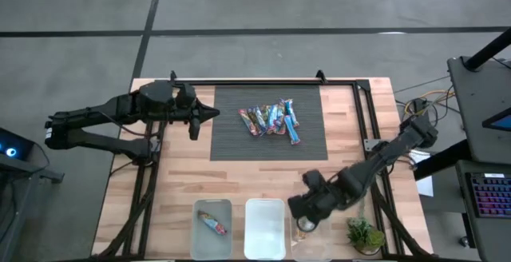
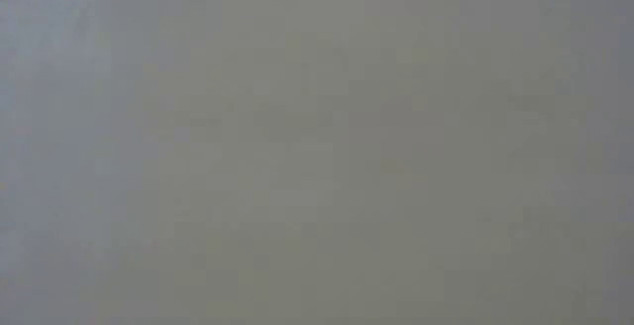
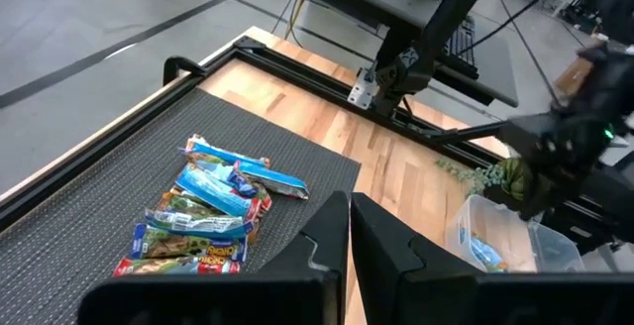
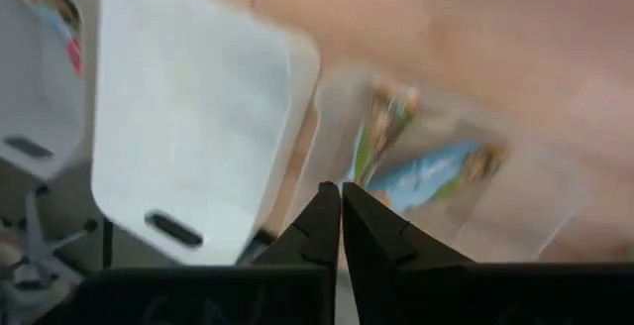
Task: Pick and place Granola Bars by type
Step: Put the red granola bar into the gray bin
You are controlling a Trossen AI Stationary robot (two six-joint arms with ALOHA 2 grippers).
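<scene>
- Wooden worktop [image 1: 184,174] carrying a dark ribbed mat [image 1: 231,134], where Granola Bars [image 1: 271,120] are lying clustered; wrapper print unreadable.
- Right gripper [image 4: 340,198] hovering closed, empty, over the front-edge bin [image 4: 436,166] holding bars.
- Left gripper [image 3: 350,206] waiting closed beside the mat's left edge.

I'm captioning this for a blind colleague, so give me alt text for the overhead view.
Seen from above, a cluster of granola bars lies on a dark mat while the right gripper, jaws shut, hangs over the rightmost of three bins. The left gripper waits shut beside the mat.
</scene>
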